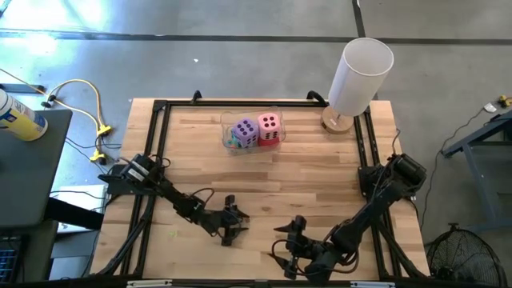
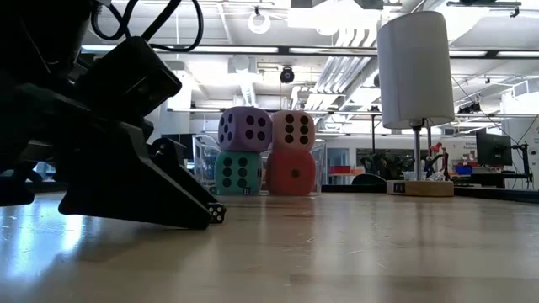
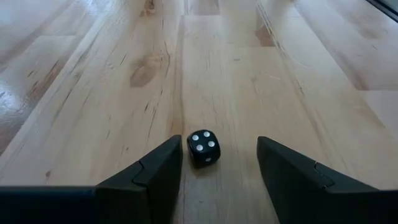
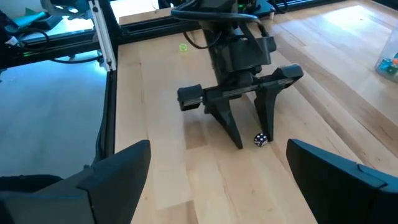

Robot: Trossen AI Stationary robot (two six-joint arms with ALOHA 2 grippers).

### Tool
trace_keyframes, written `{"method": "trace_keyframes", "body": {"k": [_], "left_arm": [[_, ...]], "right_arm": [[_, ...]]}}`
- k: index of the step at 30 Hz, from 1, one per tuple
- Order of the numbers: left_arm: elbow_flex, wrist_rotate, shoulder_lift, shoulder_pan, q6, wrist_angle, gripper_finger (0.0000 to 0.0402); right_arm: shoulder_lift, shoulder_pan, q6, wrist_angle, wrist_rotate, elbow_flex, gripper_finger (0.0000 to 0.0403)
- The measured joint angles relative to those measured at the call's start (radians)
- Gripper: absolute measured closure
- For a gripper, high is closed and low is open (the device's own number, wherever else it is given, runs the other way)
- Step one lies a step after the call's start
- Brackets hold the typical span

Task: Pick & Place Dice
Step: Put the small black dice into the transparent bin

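Four big dice sit stacked in a clear box [image 1: 226,126] at the table's far middle: purple [image 2: 244,129] on teal-green [image 2: 237,172], pink [image 2: 292,130] on red [image 2: 291,172]. A small black die with white pips [image 3: 203,149] lies on the table near the front. My left gripper [image 1: 234,220] is open and low over the table, one finger on either side of this small die. My right gripper [image 1: 290,248] is open and empty near the front edge, facing the left gripper [image 4: 252,140]. My left gripper has its fingers level on either side of the small black die [image 4: 260,139], which lies on the table close beside one fingertip [image 3: 168,162]. I cannot tell whether that fingertip touches it. The other finger [image 3: 280,165] stands apart from it.
A tall white cylinder [image 1: 360,76] on a round wooden base stands at the far right corner. A black frame [image 1: 156,136] runs along the table's edges. Bare wooden tabletop [image 1: 320,176] lies between the box and the grippers.
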Motion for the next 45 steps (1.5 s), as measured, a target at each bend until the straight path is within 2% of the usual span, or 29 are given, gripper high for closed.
{"method": "trace_keyframes", "body": {"k": [7,23,29,33,36,39,42,45], "left_arm": [[0.0,-0.007,0.0,0.0,-0.006,-0.06,0.0214],[0.0,-0.041,0.003,0.005,0.062,-0.082,0.0347],[-0.001,-0.013,-0.043,0.021,-0.055,-0.195,0.0354],[-0.004,-0.011,-0.209,0.026,-0.051,-0.454,0.0354],[-0.004,-0.021,-0.411,0.063,-0.098,-0.77,0.0354],[0.008,-0.031,-0.621,0.133,-0.142,-0.993,0.0354],[0.006,-0.022,-0.787,0.227,-0.07,-1.11,0.0352],[0.008,-0.02,-0.914,0.358,0.023,-1.132,0.0346]], "right_arm": [[0.0,0.003,0.035,0.002,-0.017,0.0,0.0037],[0.0,0.031,0.091,0.007,-0.028,0.0,0.0037],[0.004,0.048,0.103,0.012,-0.024,0.0,0.0037],[0.034,0.049,0.114,0.017,0.009,0.0,0.0037],[0.071,0.046,0.116,0.047,0.022,0.0,0.0037],[0.105,0.037,0.117,0.088,0.023,0.0,0.0037],[0.137,0.028,0.115,0.142,0.027,0.0,0.0037],[0.155,0.018,0.116,0.191,0.022,0.0,0.0037]]}}
